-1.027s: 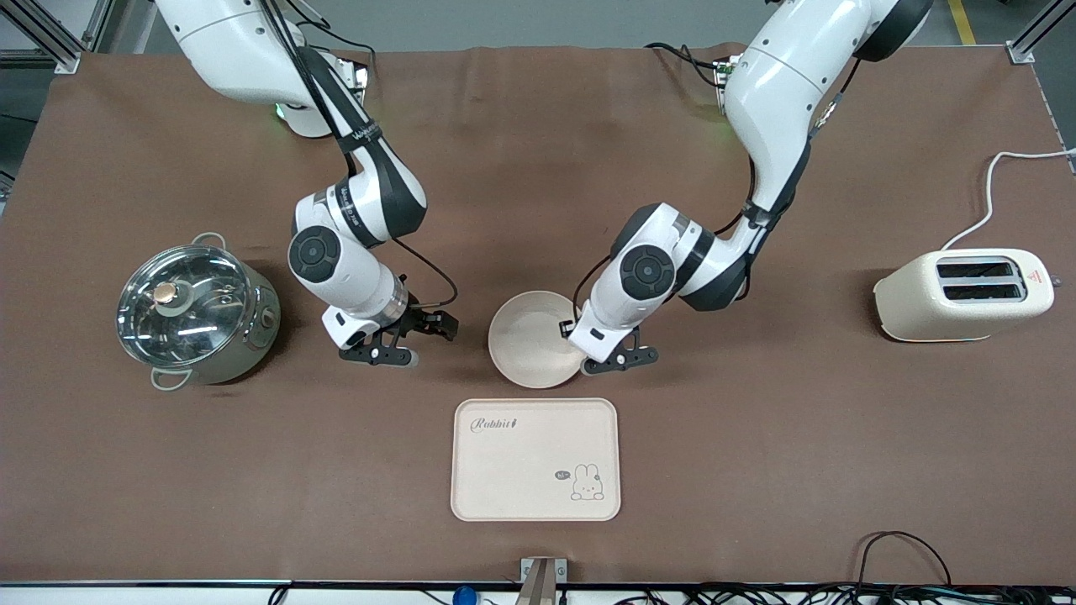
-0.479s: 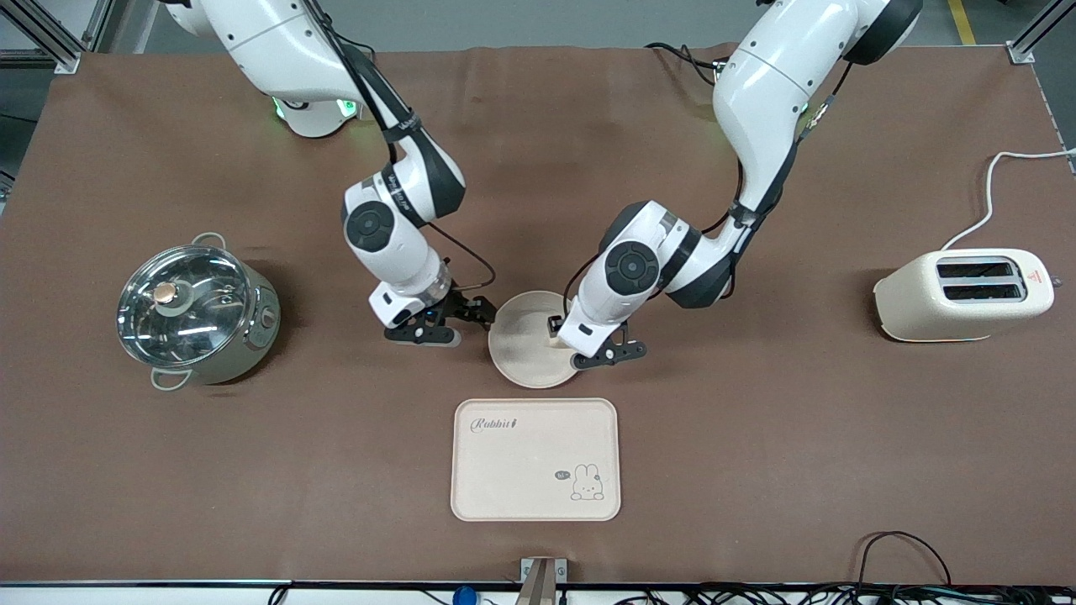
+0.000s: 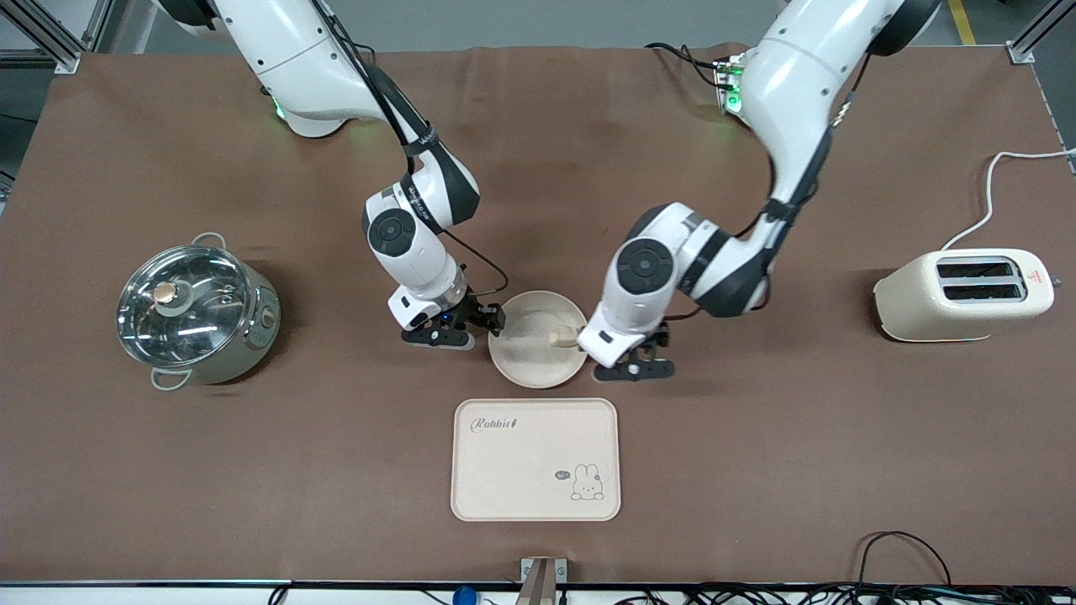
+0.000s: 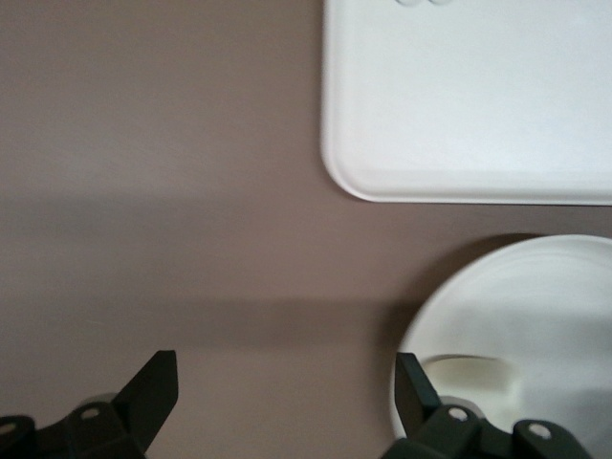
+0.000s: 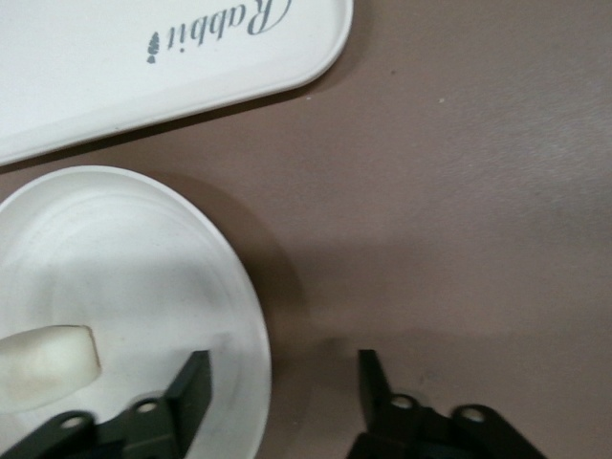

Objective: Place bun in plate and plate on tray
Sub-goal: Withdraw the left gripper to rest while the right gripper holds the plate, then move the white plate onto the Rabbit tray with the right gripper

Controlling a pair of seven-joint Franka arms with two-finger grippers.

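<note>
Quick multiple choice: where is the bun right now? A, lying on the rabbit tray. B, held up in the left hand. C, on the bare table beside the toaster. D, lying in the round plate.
D: the bun lies in the plate, toward the left arm's end of it, and the left hand is open and empty beside the plate.

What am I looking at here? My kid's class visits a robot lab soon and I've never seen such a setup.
Two robot arms work at a brown table. One picture looks down from across the table; the other two come from cameras on each arm's wrist. The bun lies in the plate, which sits farther from the front camera than the tray. The left claw and the right claw, both open and empty, flank the plate. A pot and a toaster stand at the table's ends.
</note>
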